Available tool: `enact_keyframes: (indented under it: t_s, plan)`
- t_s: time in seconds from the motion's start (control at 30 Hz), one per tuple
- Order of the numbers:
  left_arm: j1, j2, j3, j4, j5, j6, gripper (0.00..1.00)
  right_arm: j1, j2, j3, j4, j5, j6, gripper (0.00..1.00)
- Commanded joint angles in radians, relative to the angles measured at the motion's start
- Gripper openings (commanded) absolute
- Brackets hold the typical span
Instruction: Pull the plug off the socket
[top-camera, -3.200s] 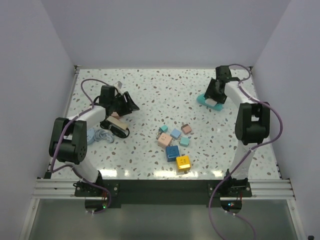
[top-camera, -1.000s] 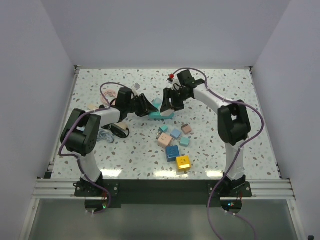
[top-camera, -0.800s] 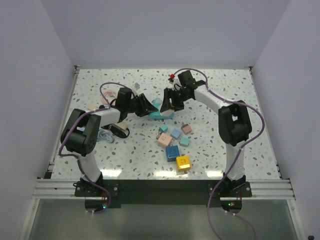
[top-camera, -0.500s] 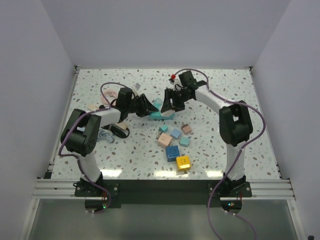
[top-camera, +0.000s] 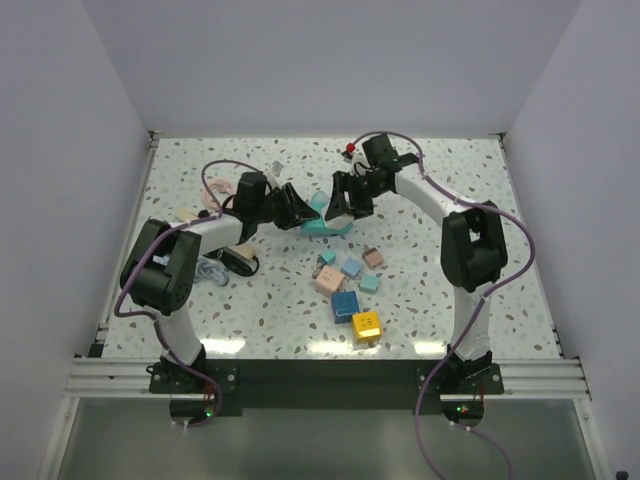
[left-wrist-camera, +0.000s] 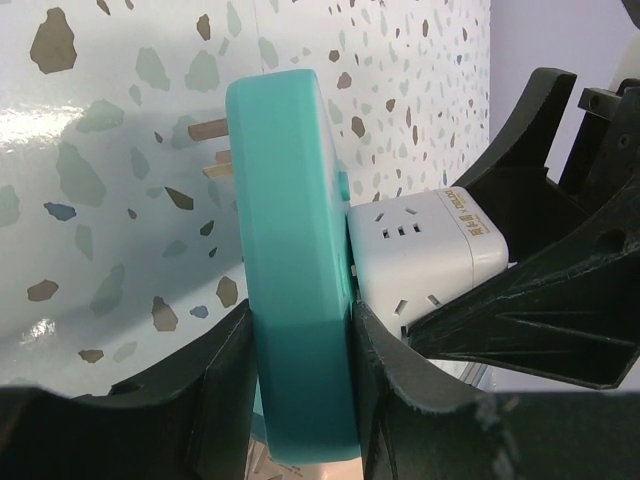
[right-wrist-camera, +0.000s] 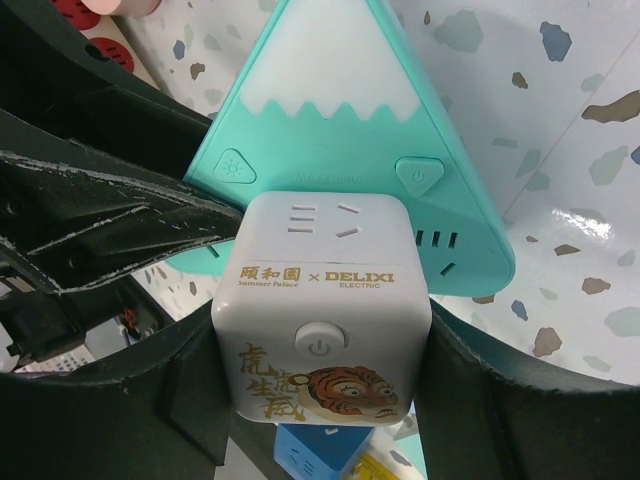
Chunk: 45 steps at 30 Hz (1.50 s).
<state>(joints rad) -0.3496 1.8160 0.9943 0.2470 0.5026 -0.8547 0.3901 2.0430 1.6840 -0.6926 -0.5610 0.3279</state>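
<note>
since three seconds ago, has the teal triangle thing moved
Yes. The teal triangular piece went left across the table, from its far right to the middle, now just behind the toy cubes, which stayed put.

We log the top view as fixed, high behind the arm bases, looking down and forward over the whole speckled surface from well back. The left wrist camera sits close behind the left tool, sighting edge-on along the teal block. The right wrist camera looks close past the right tool onto the white cube. All three views share block and cube.
</note>
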Motion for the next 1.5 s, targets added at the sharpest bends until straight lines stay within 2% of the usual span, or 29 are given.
enact_keyframes:
  t_s: [0.0, 0.17, 0.3, 0.53, 0.8, 0.87, 1.07, 1.13, 1.4, 1.47]
  plan:
    - [0.032, 0.019, -0.046, -0.193, -0.098, 0.146, 0.0, -0.091, -0.064, 0.108, 0.031, -0.013, 0.063, 0.0]
    - [0.032, 0.035, -0.019, -0.199, -0.095, 0.144, 0.0, -0.011, -0.092, 0.039, 0.057, 0.01, 0.065, 0.0]
    - [0.032, 0.032, -0.008, -0.206, -0.095, 0.152, 0.0, -0.017, -0.098, 0.009, 0.025, 0.026, 0.039, 0.0]
    - [0.032, 0.023, -0.039, -0.212, -0.107, 0.166, 0.0, -0.123, -0.055, 0.181, -0.11, -0.045, -0.001, 0.0]
    - [0.034, 0.023, -0.062, -0.193, -0.108, 0.161, 0.0, -0.209, -0.069, 0.197, -0.053, -0.099, 0.079, 0.0]
    - [0.034, 0.026, -0.057, -0.192, -0.104, 0.16, 0.0, -0.185, -0.089, 0.183, -0.053, -0.086, 0.08, 0.0]
    - [0.034, 0.031, -0.014, -0.198, -0.096, 0.154, 0.0, -0.019, -0.142, 0.086, -0.062, 0.099, 0.037, 0.0]
    - [0.034, 0.029, 0.006, -0.209, -0.096, 0.155, 0.0, 0.003, -0.149, 0.06, -0.056, 0.124, 0.033, 0.0]
    - [0.035, 0.023, 0.009, -0.233, -0.108, 0.174, 0.0, -0.039, -0.104, 0.249, -0.203, 0.17, -0.036, 0.0]
    - [0.037, 0.02, -0.002, -0.227, -0.104, 0.169, 0.0, -0.056, -0.107, 0.259, -0.188, 0.103, -0.038, 0.0]
